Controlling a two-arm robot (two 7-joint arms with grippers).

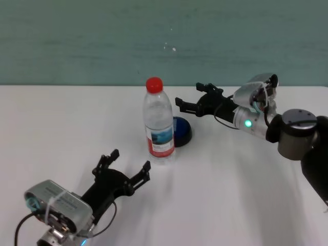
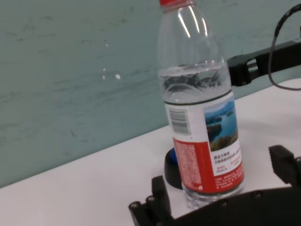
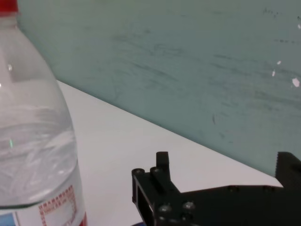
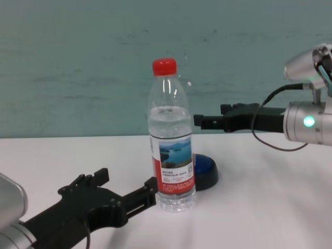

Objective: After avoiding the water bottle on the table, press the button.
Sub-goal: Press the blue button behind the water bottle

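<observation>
On tabletop: flat plain white tabletop [image 1: 61, 123] carries everything, teal wall behind.
Bottle: tall clear plastic water bottle [image 1: 158, 123] with red cap and red-and-white label with a blue lake picture, upright near tabletop middle, part-filled with water.
Button: low round dome button [image 1: 182, 131], blue top on black base, just behind bottle on its right side, partly hidden by it; touching or only close, cannot tell.
Right pincer: black right pincer [image 1: 197, 98] up in the air, above and slightly behind button, to the right of bottle's upper half, fingers spread, holding nothing, not touching bottle or button.
Left pincer: black left pincer [image 1: 129, 165] low over tabletop, in front of bottle on its left side, fingers spread, empty, one fingertip near bottle base but apart from it.
</observation>
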